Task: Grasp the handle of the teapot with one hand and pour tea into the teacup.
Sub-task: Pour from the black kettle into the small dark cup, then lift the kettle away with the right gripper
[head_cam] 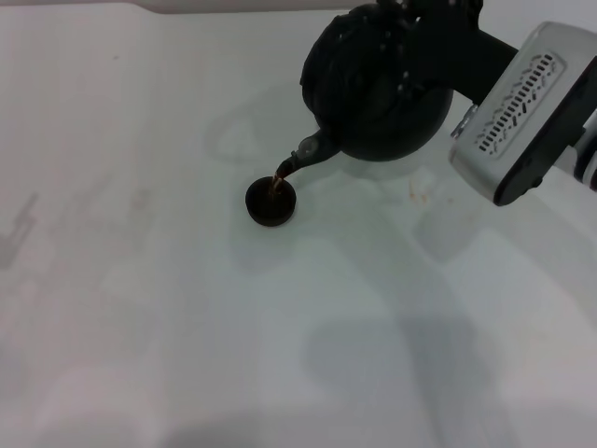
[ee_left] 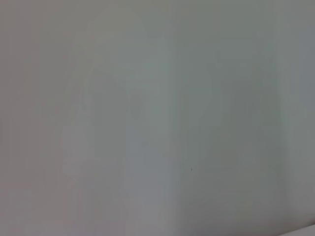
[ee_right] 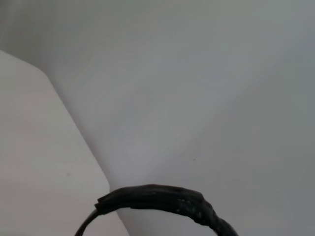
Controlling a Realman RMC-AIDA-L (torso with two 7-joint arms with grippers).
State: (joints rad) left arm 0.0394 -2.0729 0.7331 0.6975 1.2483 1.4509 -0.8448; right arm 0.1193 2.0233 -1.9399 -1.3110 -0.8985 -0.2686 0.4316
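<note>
A white table [head_cam: 140, 308] is filling nearly the whole head view, its surface lying smooth and matte. Soft, even light is falling across it, and faint grey shadows are spreading over its near and left parts. A small brownish stain [head_cam: 420, 194] is showing toward the right. A pale wall [ee_right: 197, 73] is rising behind in the right wrist view.

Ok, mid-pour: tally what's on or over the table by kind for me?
Teapots: 1, black teapot, tilted, tea running from its spout.
Teacups: 1, black teacup under the spout.
Grippers in view: 1, right gripper at the teapot's top.
Total: 3
</note>
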